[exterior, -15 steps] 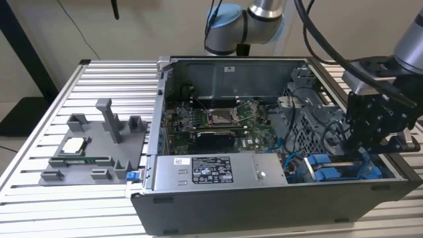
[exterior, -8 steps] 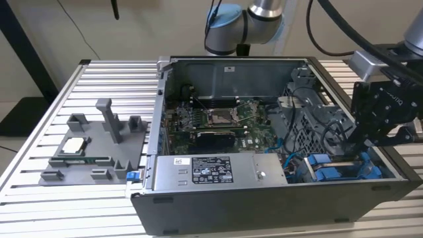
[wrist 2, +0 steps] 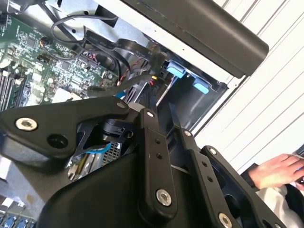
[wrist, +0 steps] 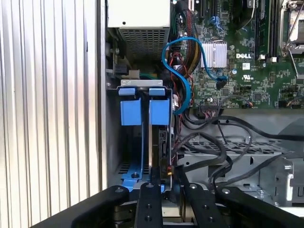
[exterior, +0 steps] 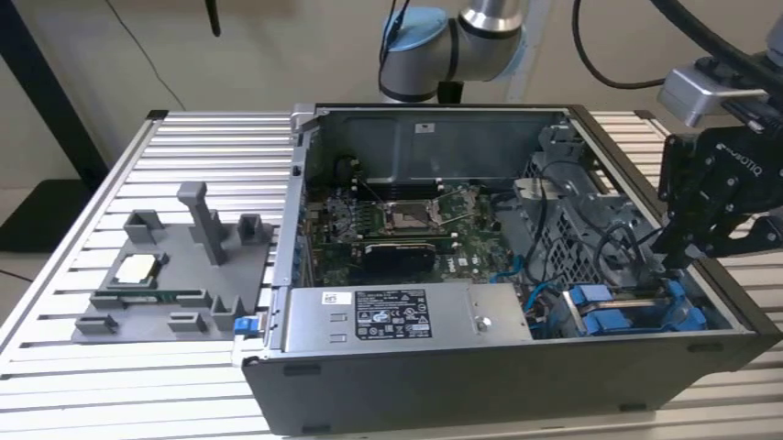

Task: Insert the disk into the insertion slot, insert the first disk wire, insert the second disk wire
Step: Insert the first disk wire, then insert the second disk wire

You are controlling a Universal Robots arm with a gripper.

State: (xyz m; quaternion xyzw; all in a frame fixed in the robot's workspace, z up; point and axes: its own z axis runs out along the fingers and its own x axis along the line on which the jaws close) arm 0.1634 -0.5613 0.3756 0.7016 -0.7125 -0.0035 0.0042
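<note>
Black-armed gripper (wrist: 165, 176) hangs over the exterior view's right end of the open computer case (exterior: 490, 376), poised close to the mouth of the drive slot (wrist: 112, 137). What looks like the disk (wrist: 160, 142) stands edge-on inside, between blue rails (wrist: 137, 172), straight ahead of the gripper, its long axis running away in line with the reach. Loose black wires (wrist: 209, 142) lie just beside. The grip is open just a little.
</note>
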